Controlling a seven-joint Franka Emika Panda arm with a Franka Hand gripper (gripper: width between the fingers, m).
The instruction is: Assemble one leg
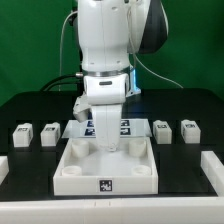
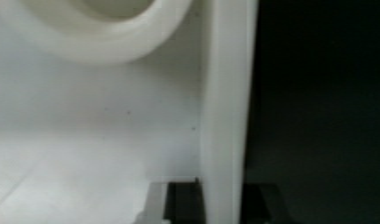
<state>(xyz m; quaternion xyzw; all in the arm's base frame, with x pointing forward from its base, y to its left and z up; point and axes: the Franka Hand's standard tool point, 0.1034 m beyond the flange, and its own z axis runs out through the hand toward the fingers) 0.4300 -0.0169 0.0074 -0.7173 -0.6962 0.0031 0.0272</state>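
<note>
Four small white legs stand in a row in the exterior view, two at its left (image 1: 22, 133) (image 1: 48, 132) and two at its right (image 1: 161, 130) (image 1: 188, 130). None is held. The large white tray (image 1: 68, 168) lies in front of them. My gripper (image 1: 104, 140) is lowered onto the tray's far wall. In the wrist view my gripper (image 2: 224, 192) has a dark finger (image 2: 180, 202) on each side of that thin upright wall (image 2: 226, 100), both against it. A round corner hole (image 2: 116, 25) shows beside the wall.
The marker board (image 1: 126, 127) lies behind the tray, partly hidden by my arm. White bars lie at the exterior view's right edge (image 1: 212, 170) and left edge (image 1: 3, 168). The table is black.
</note>
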